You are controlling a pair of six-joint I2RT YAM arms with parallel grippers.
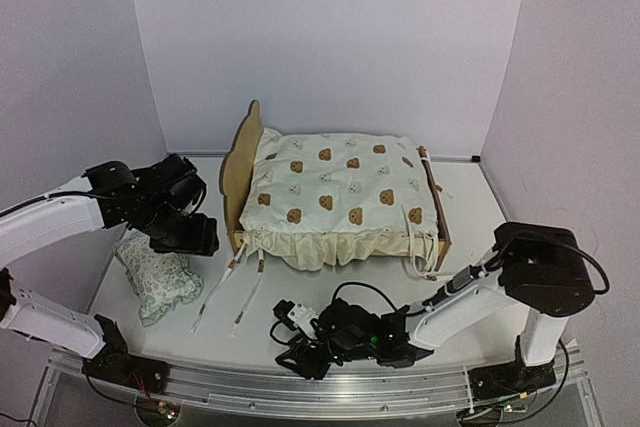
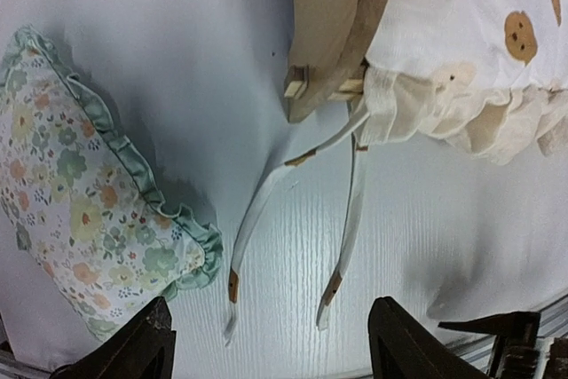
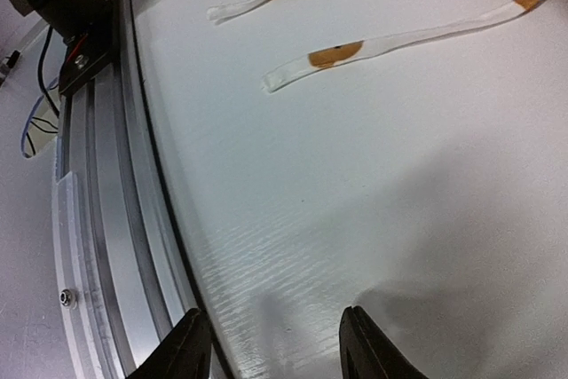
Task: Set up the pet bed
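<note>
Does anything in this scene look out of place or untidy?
Yes. The floral pillow lies on the table left of the pet bed, not on it. Two ties of the cover trail loose over the table from the bed's near-left corner.

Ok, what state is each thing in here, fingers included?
pet bed: upright on the table, cover laid over it.
cover: spread across the bed, ruffle hanging over the near side.
ties: undone, trailing on the table.
pillow: on the table beside the bed, not on it.
left fingers: open, empty.
right fingers: open, empty.
</note>
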